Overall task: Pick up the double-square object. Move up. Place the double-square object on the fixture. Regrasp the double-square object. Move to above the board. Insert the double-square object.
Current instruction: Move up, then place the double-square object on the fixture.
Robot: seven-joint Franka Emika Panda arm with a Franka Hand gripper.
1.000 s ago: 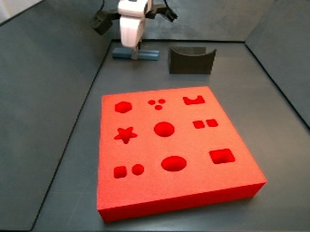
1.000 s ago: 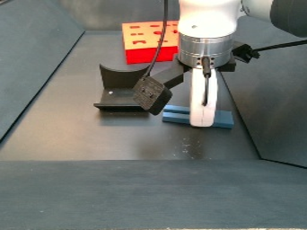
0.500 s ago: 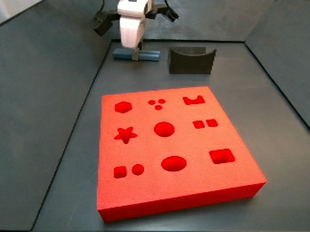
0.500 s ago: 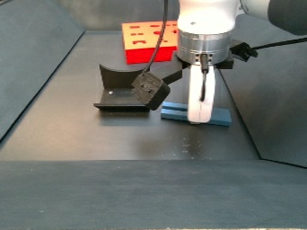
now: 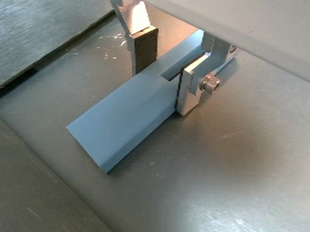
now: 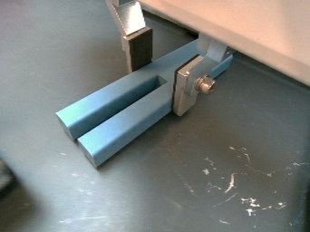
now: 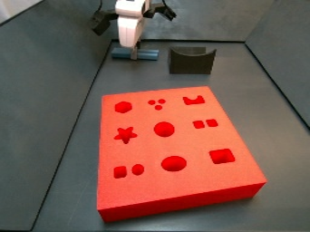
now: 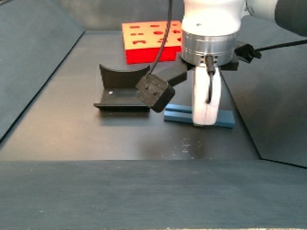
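The double-square object (image 5: 121, 127) is a long grey-blue bar with a groove along its top, lying flat on the dark floor; it also shows in the other wrist view (image 6: 109, 122) and in both side views (image 7: 140, 55) (image 8: 178, 114). My gripper (image 5: 169, 80) is down over the bar's middle and straddles it, also seen in the other views (image 6: 164, 80) (image 7: 130, 45) (image 8: 206, 115). One silver finger (image 6: 188, 86) lies against the bar's side. The dark pad (image 5: 145, 50) of the opposite finger lies against the bar's other side. The jaws are closed on the bar.
The dark notched fixture (image 7: 190, 60) (image 8: 118, 90) stands on the floor close beside the bar. The red board (image 7: 182, 186) (image 8: 146, 38) with its shaped holes lies further off. Grey walls enclose the floor.
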